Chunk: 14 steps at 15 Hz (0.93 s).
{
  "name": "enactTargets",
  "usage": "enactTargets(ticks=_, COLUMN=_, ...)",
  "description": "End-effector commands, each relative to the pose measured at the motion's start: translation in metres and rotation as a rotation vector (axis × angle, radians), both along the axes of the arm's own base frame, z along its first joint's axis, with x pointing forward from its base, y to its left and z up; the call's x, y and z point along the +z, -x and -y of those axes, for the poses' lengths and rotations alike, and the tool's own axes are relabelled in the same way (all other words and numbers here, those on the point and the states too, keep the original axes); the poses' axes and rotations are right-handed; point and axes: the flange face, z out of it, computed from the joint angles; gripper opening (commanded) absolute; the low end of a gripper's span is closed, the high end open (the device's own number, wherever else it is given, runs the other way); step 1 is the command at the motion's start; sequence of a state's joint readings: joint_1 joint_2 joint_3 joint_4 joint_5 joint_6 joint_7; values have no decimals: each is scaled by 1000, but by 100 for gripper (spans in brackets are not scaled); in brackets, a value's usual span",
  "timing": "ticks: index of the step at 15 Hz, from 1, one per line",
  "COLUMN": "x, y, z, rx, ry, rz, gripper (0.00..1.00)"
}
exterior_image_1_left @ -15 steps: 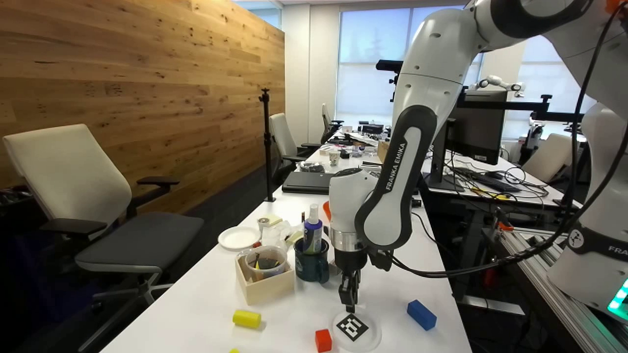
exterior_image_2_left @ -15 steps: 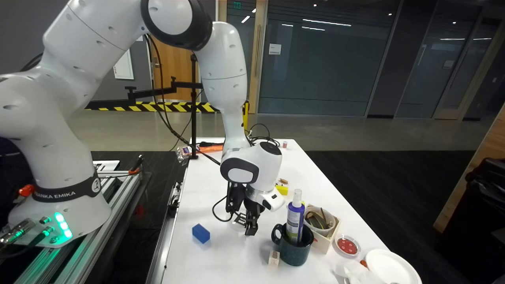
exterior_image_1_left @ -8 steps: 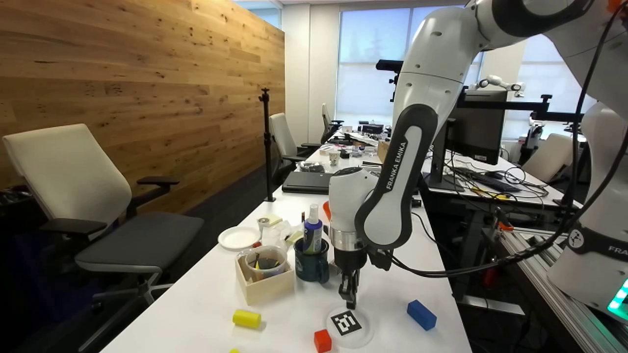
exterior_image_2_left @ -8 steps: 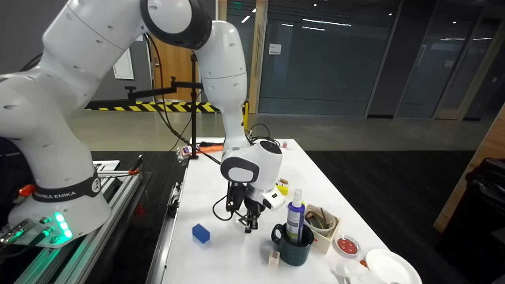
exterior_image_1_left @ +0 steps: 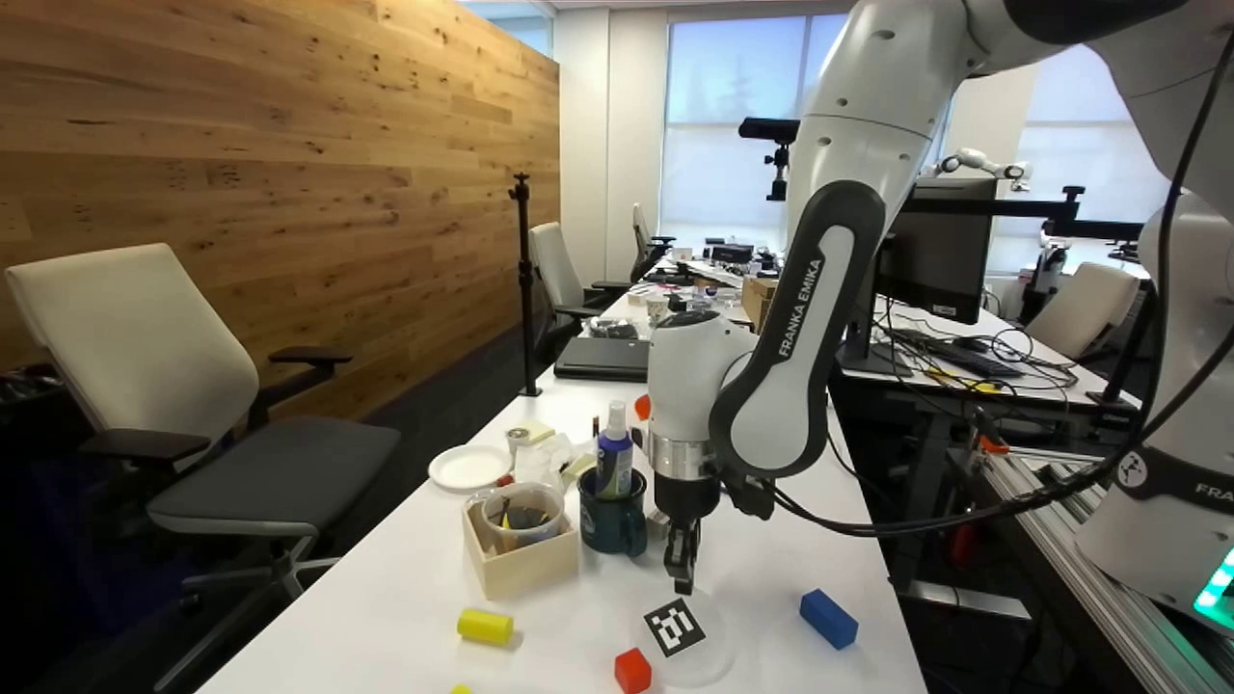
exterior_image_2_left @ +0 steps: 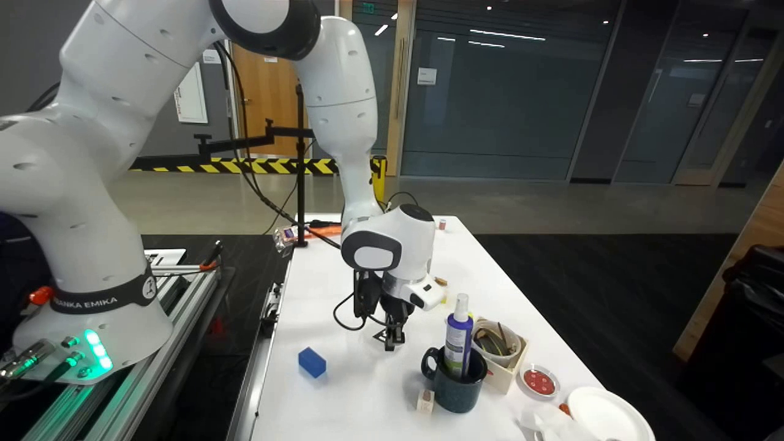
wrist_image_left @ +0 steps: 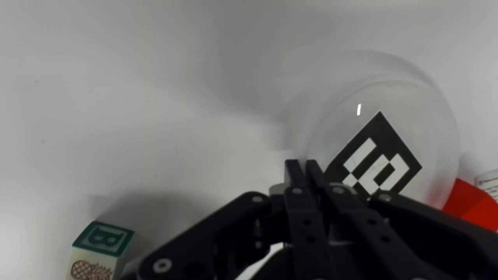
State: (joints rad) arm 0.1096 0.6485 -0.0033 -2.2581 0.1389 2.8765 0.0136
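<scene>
A clear round dish (exterior_image_1_left: 711, 665) has a black-and-white square marker (exterior_image_1_left: 675, 627) in it. In the wrist view the dish (wrist_image_left: 432, 105) fills the right side. My gripper (exterior_image_1_left: 683, 586) is nearly closed at the dish's rim, with the thin rim seemingly between the fingertips (wrist_image_left: 303, 162). The marker shows beside the gripper (exterior_image_2_left: 392, 346) in an exterior view (exterior_image_2_left: 380, 336). The dish looks slightly tilted; I cannot tell whether its far edge touches the table. A red block (exterior_image_1_left: 632, 671) is close beside the dish and shows in the wrist view (wrist_image_left: 472, 204).
A blue block (exterior_image_1_left: 828, 619) and a yellow cylinder (exterior_image_1_left: 485, 627) lie on the table. A dark mug (exterior_image_2_left: 456, 389) holds a spray bottle (exterior_image_2_left: 458, 337). A letter block (wrist_image_left: 97, 249) stands beside the mug. A wooden box (exterior_image_1_left: 530, 569) and white plate (exterior_image_1_left: 469, 467) are farther along.
My gripper has risen a little. The dish and marker have moved with it and turned, and the marker now shows in both exterior views. The red block has turned slightly.
</scene>
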Motion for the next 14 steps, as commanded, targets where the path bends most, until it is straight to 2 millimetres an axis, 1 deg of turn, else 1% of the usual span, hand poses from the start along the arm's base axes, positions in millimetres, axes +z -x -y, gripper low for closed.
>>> enactTargets(ticks=1, x=42, y=20, z=-1, rx=13, ry=33, rz=59, gripper=1)
enactTargets(ticks=4, x=59, y=31, z=-2, rx=6, ry=37, rz=83, gripper=1)
enactTargets(ticks=8, x=74, y=41, z=-6, rx=-7, ry=23, rz=96, gripper=1)
enactTargets(ticks=11, x=92, y=35, z=-10, rx=-8, ry=-8, rz=130, gripper=1)
enactTargets(ticks=14, x=115, y=19, z=-14, rx=9, ry=-24, rz=179, gripper=1)
